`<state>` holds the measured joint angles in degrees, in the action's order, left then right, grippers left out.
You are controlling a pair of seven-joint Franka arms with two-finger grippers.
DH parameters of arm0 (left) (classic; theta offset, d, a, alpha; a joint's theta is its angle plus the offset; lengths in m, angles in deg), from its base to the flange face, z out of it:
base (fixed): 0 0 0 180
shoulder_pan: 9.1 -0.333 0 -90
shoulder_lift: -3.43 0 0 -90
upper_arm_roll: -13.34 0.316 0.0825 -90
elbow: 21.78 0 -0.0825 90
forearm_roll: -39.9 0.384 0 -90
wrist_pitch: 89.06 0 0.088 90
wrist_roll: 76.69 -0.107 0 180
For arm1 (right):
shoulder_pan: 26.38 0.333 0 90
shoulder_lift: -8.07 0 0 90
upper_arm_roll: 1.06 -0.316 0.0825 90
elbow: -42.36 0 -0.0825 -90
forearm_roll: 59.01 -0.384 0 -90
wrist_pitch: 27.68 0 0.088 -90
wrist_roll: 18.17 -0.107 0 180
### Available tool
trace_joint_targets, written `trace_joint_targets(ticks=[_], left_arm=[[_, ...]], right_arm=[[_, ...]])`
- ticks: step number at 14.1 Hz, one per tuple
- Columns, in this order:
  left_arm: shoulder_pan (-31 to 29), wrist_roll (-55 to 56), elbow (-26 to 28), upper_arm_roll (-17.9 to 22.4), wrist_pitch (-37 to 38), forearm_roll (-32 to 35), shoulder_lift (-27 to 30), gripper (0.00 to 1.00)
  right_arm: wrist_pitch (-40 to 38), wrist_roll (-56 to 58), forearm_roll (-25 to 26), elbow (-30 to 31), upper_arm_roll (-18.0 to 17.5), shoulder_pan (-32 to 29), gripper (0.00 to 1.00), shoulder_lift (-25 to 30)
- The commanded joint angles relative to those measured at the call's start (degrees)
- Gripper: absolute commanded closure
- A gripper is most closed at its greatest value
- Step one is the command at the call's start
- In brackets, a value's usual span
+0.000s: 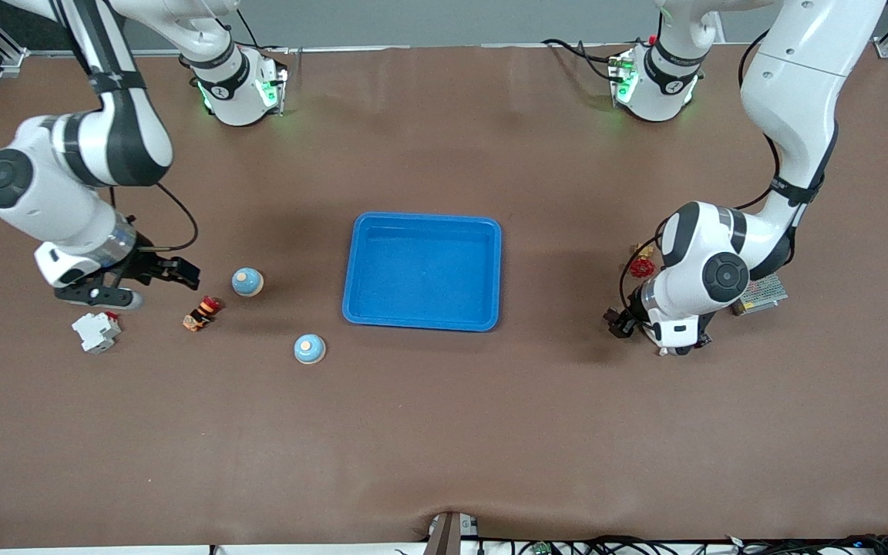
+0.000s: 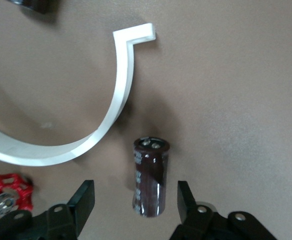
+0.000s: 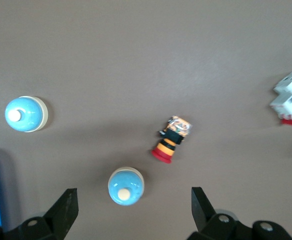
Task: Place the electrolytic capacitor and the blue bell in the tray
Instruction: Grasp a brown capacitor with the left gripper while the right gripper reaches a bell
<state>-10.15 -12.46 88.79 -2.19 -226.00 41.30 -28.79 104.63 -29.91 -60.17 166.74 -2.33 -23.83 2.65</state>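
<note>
Front view: the blue tray (image 1: 422, 271) sits mid-frame with nothing in it. At lower left lie two blue bells (image 1: 247, 282) (image 1: 310, 348), a red-and-orange button switch (image 1: 203, 314) and a white breaker (image 1: 96, 331); the right gripper (image 1: 153, 271) hangs over them. At right the left gripper (image 1: 629, 317) is low by a red valve handle (image 1: 644, 267).

Left wrist view: the electrolytic capacitor (image 2: 150, 176) lies between the parted fingers (image 2: 84, 199), untouched; a white curved strip (image 2: 111, 110) arcs at upper left.

Right wrist view: the fingers (image 3: 66, 207) are spread wide, gripping nothing, with one bell between them.
</note>
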Motion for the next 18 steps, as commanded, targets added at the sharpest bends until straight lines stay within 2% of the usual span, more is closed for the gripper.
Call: trace_joint_targets(ticks=[1, 3, 5, 7, 10, 14, 18], left_arm=[[-0.2, 1.4, -1.6, -0.2, -1.5, 1.4, -2.0, 0.27], [0.0, 1.4, -1.9, -0.2, -1.6, 1.5, -2.6, 0.33], [-0.1, 0.3, -2.3, -0.2, -1.6, 1.6, -3.3, 0.44], [0.1, 0.2, -2.4, -0.1, -1.6, 1.6, -3.5, 0.63], [0.4, 0.6, -2.8, -0.2, -1.3, 1.6, -3.1, 1.0], [1.0, 1.0, -4.3, -0.9, 1.4, 1.6, -1.1, 1.0], [6.5, 3.9, -6.9, -0.9, 9.6, 1.5, 2.2, 1.0]], right_arm=[[5.7, -5.1, -0.5, 4.4, -0.1, 3.0, 0.0, -1.1], [9.8, -5.5, -0.5, 6.0, -0.1, 3.8, 0.0, -3.5], [11.7, -5.4, -0.5, 7.3, -0.1, 4.4, 0.0, -5.2], [14.5, -5.4, -0.4, 9.1, -0.1, 4.7, 0.0, -6.4], [20.5, -5.3, -0.4, 12.2, -0.1, 4.7, 0.0, -8.4], [22.7, -5.3, -0.4, 13.2, -0.1, 5.0, 0.0, -10.8], [25.2, -5.3, -0.4, 13.3, -0.1, 5.1, 0.0, -12.9]])
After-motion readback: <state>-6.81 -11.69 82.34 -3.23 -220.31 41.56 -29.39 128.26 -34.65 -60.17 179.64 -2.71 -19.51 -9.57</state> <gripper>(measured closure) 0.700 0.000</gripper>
